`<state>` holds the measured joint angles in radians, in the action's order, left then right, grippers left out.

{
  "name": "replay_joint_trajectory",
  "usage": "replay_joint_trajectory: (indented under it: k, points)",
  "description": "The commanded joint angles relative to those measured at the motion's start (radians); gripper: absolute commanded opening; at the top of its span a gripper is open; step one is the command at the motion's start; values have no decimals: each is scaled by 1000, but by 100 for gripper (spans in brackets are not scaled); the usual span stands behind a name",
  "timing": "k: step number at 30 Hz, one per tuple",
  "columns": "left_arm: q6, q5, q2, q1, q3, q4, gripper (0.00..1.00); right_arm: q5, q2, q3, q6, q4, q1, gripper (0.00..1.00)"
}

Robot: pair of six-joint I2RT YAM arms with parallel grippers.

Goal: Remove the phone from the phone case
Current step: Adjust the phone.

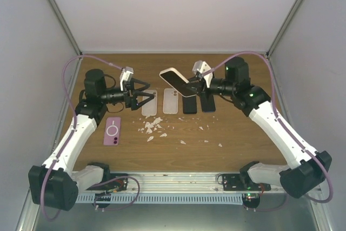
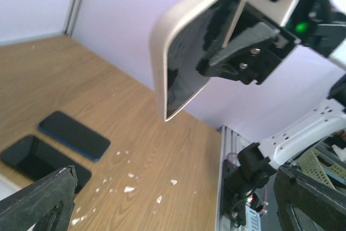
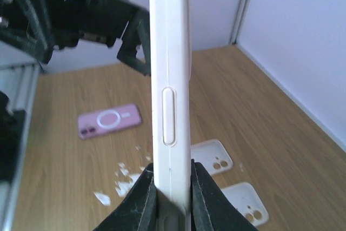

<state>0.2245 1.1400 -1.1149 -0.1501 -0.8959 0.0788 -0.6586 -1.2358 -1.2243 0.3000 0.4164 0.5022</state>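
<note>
Phone, top view: the phone [image 1: 174, 81], in its white case, is in the air above the middle of the table [image 1: 243, 133], centre of frame, clear of everything lying below.
Right gripper, top view: my right gripper [image 1: 193, 86] is nearly closed, pinching the phone's lower-right end.
Left gripper, top view: my left gripper [image 1: 148, 92] is spread as wide as it goes and holds nothing; it sits left of the phone, not touching it.
Axis, top view: the long axis runs from upper left to lower right, free end upper left, dark screen facing up.
Below, top view: two pale cases [image 1: 160, 101], two dark phones [image 1: 199, 104], white scraps [image 1: 154, 125] and a pink case [image 1: 112, 131].
Phone, left wrist view: it hangs in the upper middle with its screen tilted towards this camera and a free corner pointing down; my own fingers [image 2: 43, 198] sit apart at the bottom corners.
Phone, right wrist view: edge-on and upright in centre frame, side button showing, lower end between my pads [image 3: 141, 196].
Risk, slip: I hold one end only, so I judge a tug from the left could pivot the phone or pull it out.
Risk, wrong bite: if my left jaws close over case and phone together, nothing separates.
Risk, drop: a freed phone would fall onto the clutter below.
</note>
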Motion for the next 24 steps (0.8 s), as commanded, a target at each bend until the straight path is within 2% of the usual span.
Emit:
replay_joint_trajectory:
  k: [1,6,8,14,19,24]
  points:
    - [114,87,50,-23,-12,-190,99,-201,12,-68,-290,-171,-48,0]
    - [89,69,51,-101,-77,-152,99,-345,-10,-49,-592,-342,-95,1]
    - [109,53,47,-104,-94,-158,98,-376,-6,-30,-656,-400,-99,1]
    - [179,59,10,-128,-120,-205,96,-428,8,31,-762,-516,-98,0]
    - [227,67,-17,-158,-128,-267,99,-428,7,67,-807,-566,-100,0]
    - [358,71,-58,-172,-134,-348,99,-439,-6,92,-879,-617,-99,1]
